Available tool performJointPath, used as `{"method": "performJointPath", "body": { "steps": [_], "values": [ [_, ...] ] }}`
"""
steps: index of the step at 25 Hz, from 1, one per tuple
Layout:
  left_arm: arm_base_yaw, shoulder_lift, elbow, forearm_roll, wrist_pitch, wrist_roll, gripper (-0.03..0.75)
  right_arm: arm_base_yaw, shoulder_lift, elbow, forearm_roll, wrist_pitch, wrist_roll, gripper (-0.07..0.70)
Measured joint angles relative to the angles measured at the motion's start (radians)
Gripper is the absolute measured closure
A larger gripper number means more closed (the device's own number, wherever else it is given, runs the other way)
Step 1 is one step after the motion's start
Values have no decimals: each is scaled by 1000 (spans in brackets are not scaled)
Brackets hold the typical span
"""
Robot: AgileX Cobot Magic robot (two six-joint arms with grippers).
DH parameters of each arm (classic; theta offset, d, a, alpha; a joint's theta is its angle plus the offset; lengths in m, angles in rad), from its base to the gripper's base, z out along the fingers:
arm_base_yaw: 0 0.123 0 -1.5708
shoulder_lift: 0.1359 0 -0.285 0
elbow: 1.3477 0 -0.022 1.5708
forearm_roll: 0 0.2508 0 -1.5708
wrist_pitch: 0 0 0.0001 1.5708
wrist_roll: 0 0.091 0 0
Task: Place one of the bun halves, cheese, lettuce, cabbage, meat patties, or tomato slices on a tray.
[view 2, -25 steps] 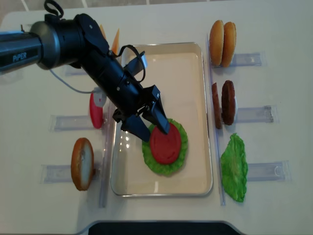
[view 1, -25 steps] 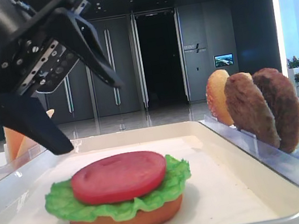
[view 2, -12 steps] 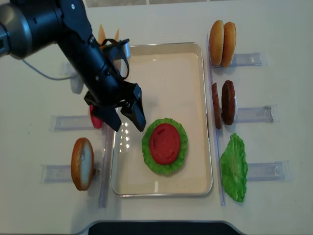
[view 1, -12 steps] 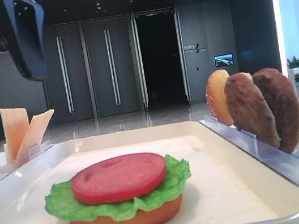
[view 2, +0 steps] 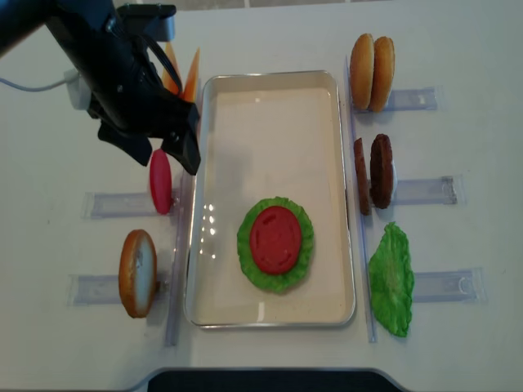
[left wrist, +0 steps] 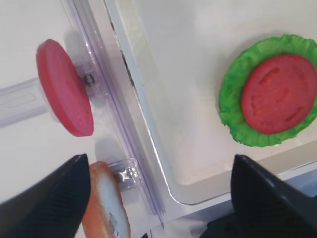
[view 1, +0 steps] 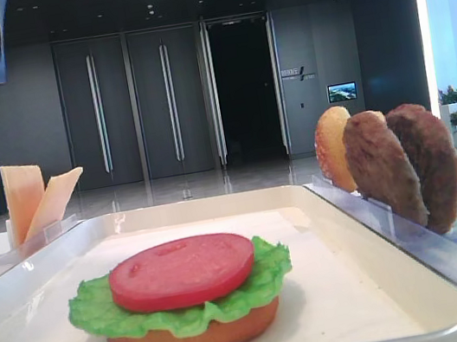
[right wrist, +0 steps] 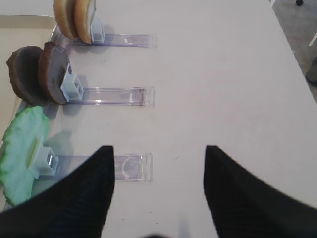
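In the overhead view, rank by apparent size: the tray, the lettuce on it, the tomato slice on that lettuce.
1. tray, by far the largest.
2. lettuce, its green edge showing all round the slice.
3. tomato slice, smallest, lying within the leaf's outline.

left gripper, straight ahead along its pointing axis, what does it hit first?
Judging by the left wrist view, the open left gripper points down at the tray's rim and the clear rack beside it, between the standing tomato slice and the stacked one. Depth unclear.
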Motion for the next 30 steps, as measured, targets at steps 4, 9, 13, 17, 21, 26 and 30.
{"method": "performJointPath", "body": {
  "steps": [4, 9, 13, 17, 21, 26, 30],
  "values": [
    [38, 0, -3, 39, 2, 7, 48, 0, 0, 0, 0, 0, 0, 217],
    [198, 0, -7, 65, 2, 58, 78, 0, 0, 0, 0, 0, 0, 217],
    [343, 0, -7, 80, 2, 131, 83, 0, 0, 0, 0, 0, 0, 217],
    [451, 0, -7, 90, 2, 160, 83, 0, 0, 0, 0, 0, 0, 217],
    [499, 0, -7, 90, 2, 173, 83, 0, 0, 0, 0, 0, 0, 217],
    [503, -17, -2, 90, 2, 176, 83, 0, 0, 0, 0, 0, 0, 217],
    [503, -147, 60, 78, 2, 184, 83, 0, 0, 0, 0, 0, 0, 217]
  ]
}}
